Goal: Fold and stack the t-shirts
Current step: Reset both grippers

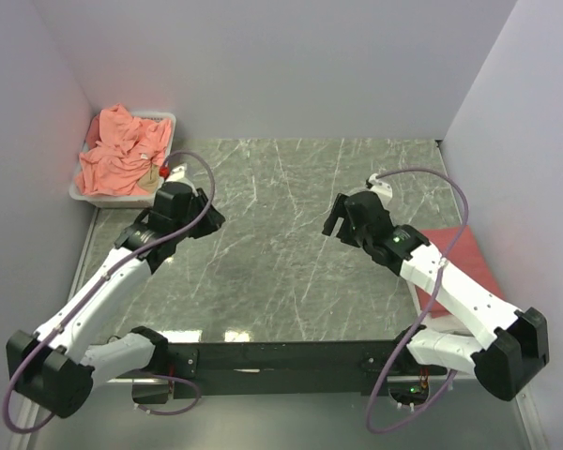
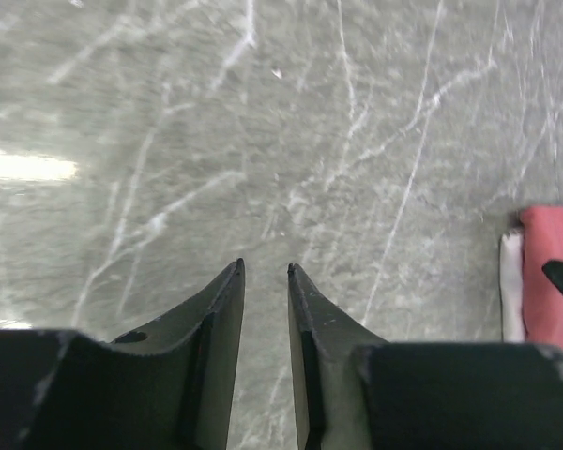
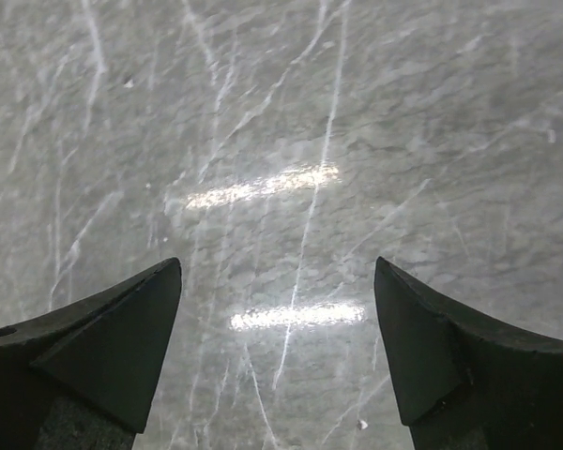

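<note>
Several crumpled salmon-pink t-shirts (image 1: 122, 155) are heaped in the white tray (image 1: 84, 197) at the far left corner. A folded coral-red t-shirt (image 1: 462, 262) lies flat at the table's right edge, partly under my right arm. It also shows in the left wrist view as the folded red shirt (image 2: 552, 286), with a white strip (image 2: 512, 281) along its near side. My left gripper (image 1: 208, 217) (image 2: 265, 270) hovers just right of the tray, its jaws a narrow gap apart and empty. My right gripper (image 1: 334, 223) (image 3: 278, 267) hangs wide open over bare table, holding nothing.
The grey-green marble tabletop (image 1: 272, 244) spans the middle between both grippers. White walls close in the back and both sides. The black base rail (image 1: 291, 356) runs along the near edge.
</note>
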Tool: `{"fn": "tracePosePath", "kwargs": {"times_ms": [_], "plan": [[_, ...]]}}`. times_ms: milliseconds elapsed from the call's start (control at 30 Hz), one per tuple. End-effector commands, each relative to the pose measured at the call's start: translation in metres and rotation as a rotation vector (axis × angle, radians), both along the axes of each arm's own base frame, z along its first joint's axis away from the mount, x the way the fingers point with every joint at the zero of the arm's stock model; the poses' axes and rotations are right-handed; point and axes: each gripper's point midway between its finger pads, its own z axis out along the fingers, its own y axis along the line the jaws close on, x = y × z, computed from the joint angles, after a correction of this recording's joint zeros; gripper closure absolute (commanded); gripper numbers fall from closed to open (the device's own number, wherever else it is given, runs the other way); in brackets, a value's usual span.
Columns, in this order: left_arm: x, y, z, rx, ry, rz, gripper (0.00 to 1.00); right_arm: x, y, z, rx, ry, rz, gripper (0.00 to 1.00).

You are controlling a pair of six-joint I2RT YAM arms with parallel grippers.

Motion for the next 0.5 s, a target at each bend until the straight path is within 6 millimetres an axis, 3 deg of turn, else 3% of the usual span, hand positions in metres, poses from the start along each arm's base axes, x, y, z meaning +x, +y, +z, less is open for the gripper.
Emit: {"fn": "tracePosePath", "kwargs": {"times_ms": [0, 233, 467], "plan": [[-0.002, 0.024, 0.011, 0.058, -0.073, 0.081, 0.69, 0.009, 0.019, 0.030, 0.105, -0.167, 0.088, 0.10], [-0.008, 0.033, 0.013, 0.049, -0.095, 0.121, 0.69, 0.006, 0.009, 0.018, 0.044, -0.157, 0.090, 0.09], [-0.005, 0.032, 0.017, 0.052, -0.091, 0.122, 0.69, 0.006, 0.017, 0.022, 0.070, -0.166, 0.120, 0.08]]}}
